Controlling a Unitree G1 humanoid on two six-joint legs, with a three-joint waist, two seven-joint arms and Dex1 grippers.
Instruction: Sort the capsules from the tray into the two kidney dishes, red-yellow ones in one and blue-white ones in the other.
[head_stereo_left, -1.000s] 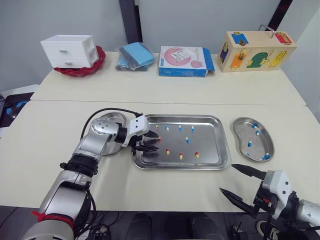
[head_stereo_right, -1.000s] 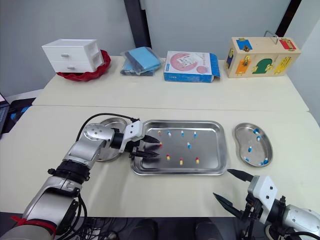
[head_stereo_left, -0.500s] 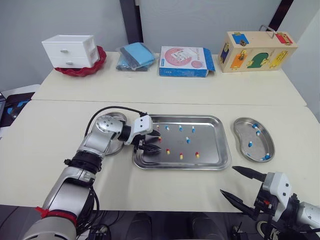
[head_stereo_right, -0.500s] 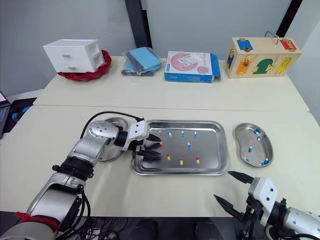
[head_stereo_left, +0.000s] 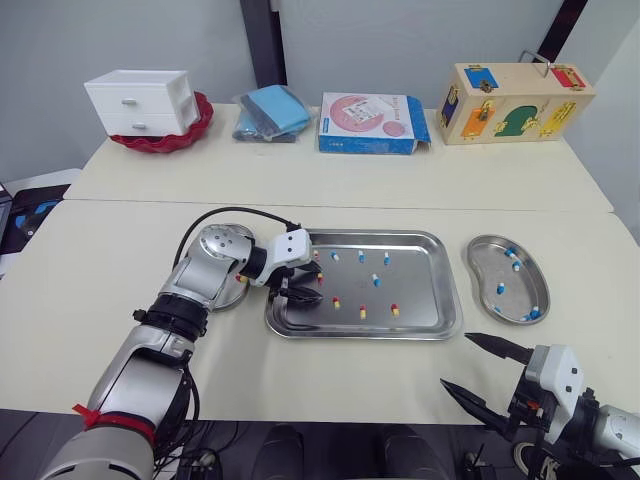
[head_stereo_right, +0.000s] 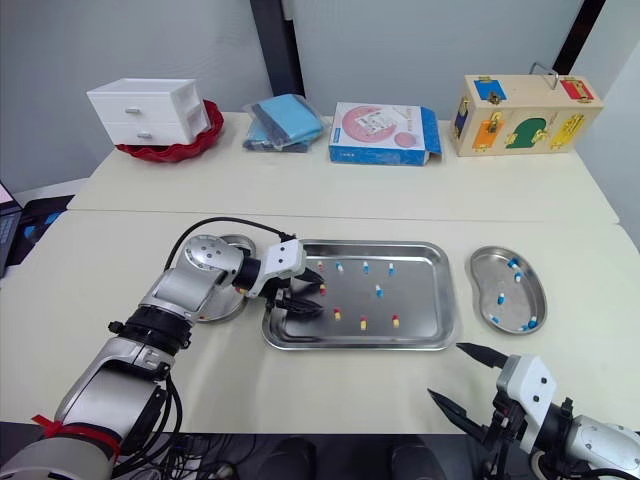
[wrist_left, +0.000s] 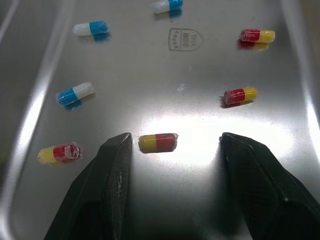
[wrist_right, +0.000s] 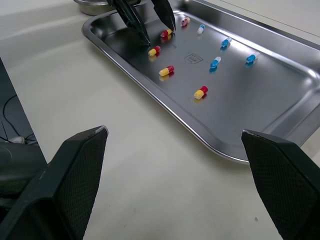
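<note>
Capsules (head_stereo_left: 362, 312) of both kinds lie scattered over the floor of the steel tray (head_stereo_left: 440, 300), which sits near the middle of the tabletop (head_stereo_left: 90, 290), a little toward its front edge. The blue-white ones (head_stereo_left: 361, 256) are mostly along the tray's far edge and the red-yellow ones nearer its front and left end. The left gripper (wrist_left: 174, 145) reaches down into the tray's left end with its two black fingers spread apart, straddling a single red-yellow capsule (wrist_left: 157, 142) that lies flat on the metal. One fingertip (wrist_left: 120, 142) stands just beside the capsule's yellow end, and the other is well clear of its red end. The left kidney dish (head_stereo_left: 235, 240) rests just beside the tray's left edge, partly hidden behind the left arm, but a red-yellow capsule can be seen in it. The right kidney dish (head_stereo_left: 520, 292) sits near the tray's right edge, apart from it, and holds several blue-white capsules (head_stereo_left: 499, 288). The right gripper (head_stereo_left: 455, 360) hangs at the tabletop's front edge toward the right corner, fingers wide apart and holding nothing
</note>
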